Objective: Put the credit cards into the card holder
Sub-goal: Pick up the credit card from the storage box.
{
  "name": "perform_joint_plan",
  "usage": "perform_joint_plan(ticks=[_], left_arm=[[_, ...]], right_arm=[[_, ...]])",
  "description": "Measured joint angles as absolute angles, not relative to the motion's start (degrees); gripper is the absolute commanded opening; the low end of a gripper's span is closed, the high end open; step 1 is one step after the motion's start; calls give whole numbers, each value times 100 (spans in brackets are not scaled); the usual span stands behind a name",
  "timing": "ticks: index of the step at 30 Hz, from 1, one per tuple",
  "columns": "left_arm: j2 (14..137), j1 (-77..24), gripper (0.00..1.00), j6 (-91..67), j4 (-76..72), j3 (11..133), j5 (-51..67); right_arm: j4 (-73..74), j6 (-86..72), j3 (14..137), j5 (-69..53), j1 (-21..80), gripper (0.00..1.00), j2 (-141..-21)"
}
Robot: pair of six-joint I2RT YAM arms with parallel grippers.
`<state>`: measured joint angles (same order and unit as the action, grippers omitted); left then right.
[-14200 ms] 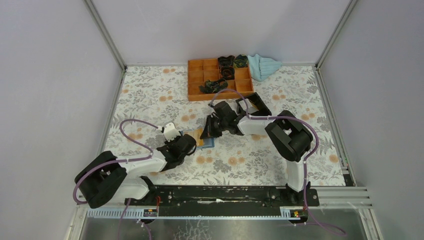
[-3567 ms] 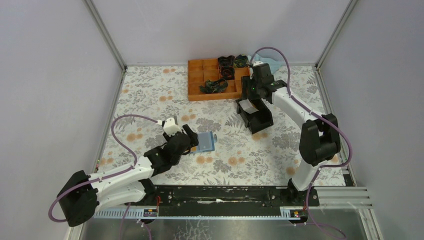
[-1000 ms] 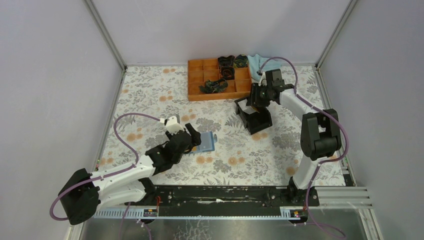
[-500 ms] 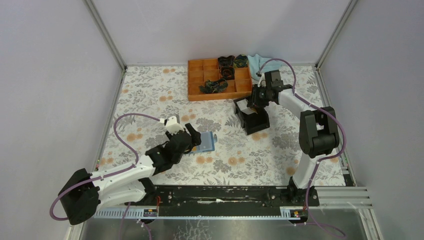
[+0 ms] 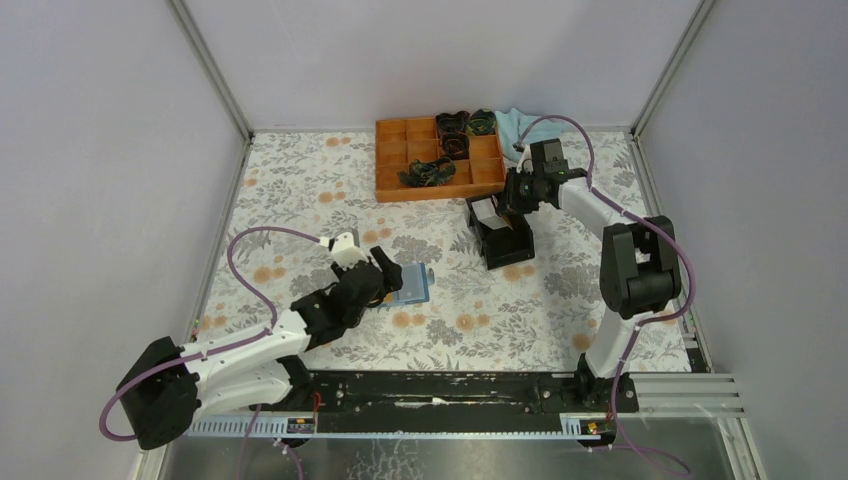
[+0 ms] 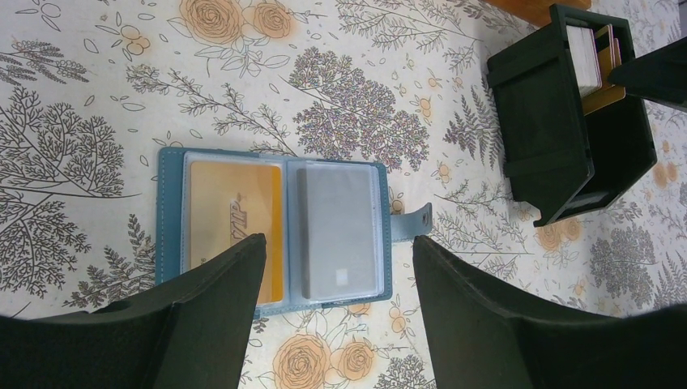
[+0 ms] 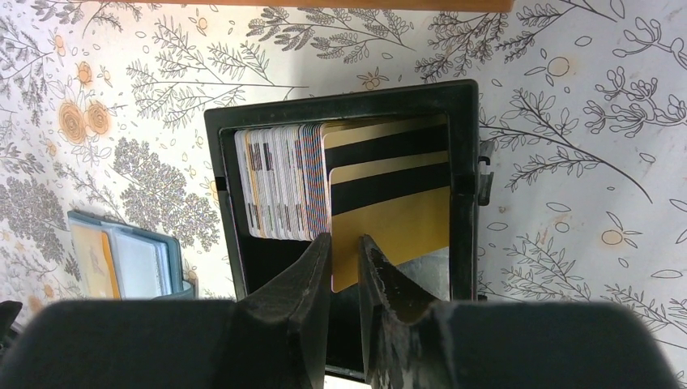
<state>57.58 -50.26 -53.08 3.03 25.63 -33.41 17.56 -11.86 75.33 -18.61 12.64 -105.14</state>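
- Left claw [image 6: 337,247] spread wide above the counter [image 6: 81,89]; the card holder [image 6: 290,219] lies open just past its fingertips, a tan-orange card [image 6: 235,219] in one pocket.
- Right claw [image 7: 344,243] is in the black box [image 7: 340,96], jaws narrowed around a gold card [image 7: 389,203]; clamped or not, can't tell.

So the holder [image 5: 412,283] lies on the table [image 5: 300,190], left of the box [image 5: 505,248] and nearer the arms. The cards [image 7: 279,182] stand in the box. The tray [image 5: 395,180] is just behind it, with the cloth [image 5: 522,128] at the tray's right.

Plain grey walls [image 5: 420,50], aluminium corner posts [image 5: 210,70], floral tablecloth [image 5: 300,180], black rail [image 5: 450,385] along near edge.
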Motion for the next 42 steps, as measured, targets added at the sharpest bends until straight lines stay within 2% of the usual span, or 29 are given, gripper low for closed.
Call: perform_joint_plan(ticks=[15, 26, 33, 42], left_arm=[[5758, -5065, 75, -5341, 301, 2563, -3339], [5758, -5072, 75, -5347, 301, 2563, -3339], [5758, -5076, 75, -5347, 301, 2563, -3339], [5789, -5100, 75, -5352, 298, 2563, -3336]], right_arm=[[1756, -1267, 7531, -1903, 1264, 28, -10407], [1769, -1286, 7491, -1909, 1267, 22, -10409], [1809, -1262, 7424, -1898, 1269, 42, -10381], [1859, -1190, 7277, -1850, 1291, 43, -10149]])
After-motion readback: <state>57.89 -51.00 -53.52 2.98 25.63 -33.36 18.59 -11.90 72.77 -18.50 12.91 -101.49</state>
